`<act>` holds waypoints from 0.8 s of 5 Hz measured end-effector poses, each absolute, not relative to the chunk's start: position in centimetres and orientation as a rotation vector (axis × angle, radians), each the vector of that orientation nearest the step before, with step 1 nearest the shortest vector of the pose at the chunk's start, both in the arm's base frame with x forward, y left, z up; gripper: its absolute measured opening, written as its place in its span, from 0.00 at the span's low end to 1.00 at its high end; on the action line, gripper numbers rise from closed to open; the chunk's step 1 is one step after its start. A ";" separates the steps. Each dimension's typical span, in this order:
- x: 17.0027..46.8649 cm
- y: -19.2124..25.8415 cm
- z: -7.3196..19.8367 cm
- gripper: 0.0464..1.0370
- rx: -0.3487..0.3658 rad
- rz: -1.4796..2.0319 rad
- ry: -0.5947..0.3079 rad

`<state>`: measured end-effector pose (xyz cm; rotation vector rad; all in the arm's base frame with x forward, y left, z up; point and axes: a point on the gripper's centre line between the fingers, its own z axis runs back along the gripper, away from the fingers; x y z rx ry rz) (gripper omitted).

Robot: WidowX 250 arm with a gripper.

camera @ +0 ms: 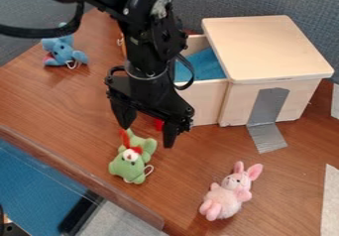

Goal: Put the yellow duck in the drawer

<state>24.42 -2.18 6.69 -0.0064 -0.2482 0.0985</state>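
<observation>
Claw (147, 136) is released, fingers apart; green plush (127, 166) sits just below it, so lowering risks grabbing wrong toy

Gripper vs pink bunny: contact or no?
Apart. The camera view shows bare wooden tabletop between the gripper and the pink bunny, which lies beyond the gripper toward the lower right.

Arm (147, 41) cut off, red thing (159, 125) partly hidden
</observation>
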 end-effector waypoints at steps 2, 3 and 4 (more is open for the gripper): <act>25.7 2.8 7.9 0.96 -0.013 0.243 -0.241; 27.6 6.4 9.0 0.96 -0.031 0.337 -0.251; 30.4 10.8 9.5 0.96 -0.029 0.434 -0.262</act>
